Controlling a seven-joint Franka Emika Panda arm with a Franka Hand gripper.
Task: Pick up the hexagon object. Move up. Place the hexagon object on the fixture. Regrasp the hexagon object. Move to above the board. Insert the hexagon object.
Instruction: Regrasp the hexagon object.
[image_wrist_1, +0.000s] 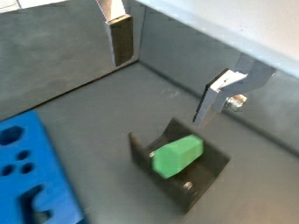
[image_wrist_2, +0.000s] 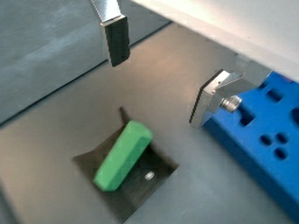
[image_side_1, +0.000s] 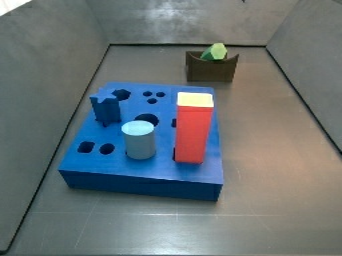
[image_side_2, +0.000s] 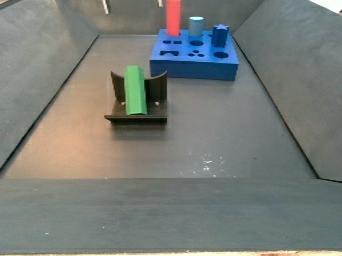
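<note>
Bright green piece: the hexagon object (image_side_2: 134, 87) lies in the notch of the fixture (image_side_2: 112, 102), one end tilted upward in a wrist view (image_wrist_2: 124, 157).
Dark brown holder: the fixture stands on the grey floor (image_side_1: 267, 150), at the far end in a side view (image_side_1: 211, 66), well apart from the board.
Blue block: the board (image_side_1: 120, 165) sits mid-floor, with shaped holes in its top.
On the board: a red block (image_side_1: 194, 126) and a pale blue cylinder (image_side_1: 139, 140) stand upright, just beside each other.
Tool: the tool (image_wrist_1: 170, 66) hangs above the fixture, its two silver fingers (image_wrist_1: 215, 94) spread wide, nothing between them, clear of the green piece.
Side views: the tool's fingertips show at the top edge of one.
Walls: grey panels (image_side_2: 54, 70) close in the floor on each side.
</note>
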